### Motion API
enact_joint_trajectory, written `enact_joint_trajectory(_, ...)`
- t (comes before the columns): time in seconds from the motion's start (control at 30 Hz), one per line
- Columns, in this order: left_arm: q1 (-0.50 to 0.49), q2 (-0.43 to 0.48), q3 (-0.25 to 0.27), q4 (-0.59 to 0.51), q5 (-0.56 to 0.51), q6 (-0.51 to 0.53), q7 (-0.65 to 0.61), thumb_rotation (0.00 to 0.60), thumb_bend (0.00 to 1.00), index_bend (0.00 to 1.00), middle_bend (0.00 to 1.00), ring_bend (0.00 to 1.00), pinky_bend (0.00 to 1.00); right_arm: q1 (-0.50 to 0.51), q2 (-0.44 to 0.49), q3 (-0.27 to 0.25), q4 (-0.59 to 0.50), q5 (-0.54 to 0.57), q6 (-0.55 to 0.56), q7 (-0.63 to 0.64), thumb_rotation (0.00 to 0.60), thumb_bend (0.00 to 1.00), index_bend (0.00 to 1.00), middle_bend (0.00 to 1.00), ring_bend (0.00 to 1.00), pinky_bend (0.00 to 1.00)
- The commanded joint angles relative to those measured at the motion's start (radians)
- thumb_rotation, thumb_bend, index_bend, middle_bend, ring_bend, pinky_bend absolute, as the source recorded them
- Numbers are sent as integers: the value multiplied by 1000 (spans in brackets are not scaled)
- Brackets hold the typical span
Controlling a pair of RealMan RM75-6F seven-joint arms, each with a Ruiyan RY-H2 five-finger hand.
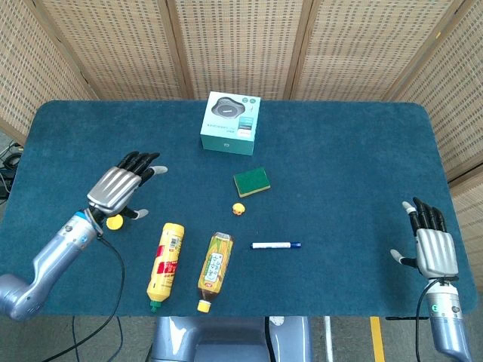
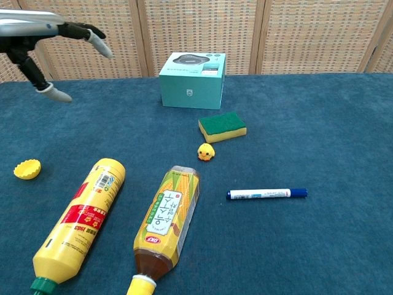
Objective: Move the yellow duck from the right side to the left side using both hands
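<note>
The small yellow duck (image 1: 238,209) (image 2: 206,151) stands on the blue cloth just in front of the green sponge (image 1: 252,182) (image 2: 221,125), near the table's middle. My left hand (image 1: 119,186) (image 2: 44,37) hovers palm down over the left part of the table with its fingers spread, holding nothing, well left of the duck. My right hand (image 1: 431,247) hovers flat and spread near the front right corner, far from the duck; the chest view does not show it.
A teal box (image 1: 231,122) sits at the back centre. A yellow cap (image 1: 114,222) lies under my left wrist. A yellow sauce bottle (image 1: 166,265) and a corn-drink bottle (image 1: 215,260) lie at the front. A blue marker (image 1: 275,245) lies right of them.
</note>
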Motion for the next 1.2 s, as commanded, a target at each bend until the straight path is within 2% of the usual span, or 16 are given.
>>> enact_joint_trajectory(0.03,-84,-57,-26,51,-63,-67,60,600,192,216,0,0,0,-2,2,12,10,12,-17,9,600,56,90,0,0,0)
enact_joint_trajectory(0.23,-192,-134,-22,114,-142,-127,151,600,198,286,0,0,0,-4,1,31,29,24,-43,21,600,57,94,0,0,0)
enact_joint_trajectory(0.5,-303,-229,16,202,-245,-161,259,600,201,365,0,0,0,-13,4,57,47,39,-68,44,600,56,97,0,0,0)
enact_joint_trajectory(0.93,-441,-391,75,352,-360,-187,356,600,210,389,0,0,0,-22,13,89,53,53,-99,73,600,55,101,0,0,0)
enact_joint_trajectory(1.2,-504,-463,103,404,-375,-190,401,600,212,394,0,0,0,-27,17,101,58,55,-111,92,600,56,101,0,0,0)
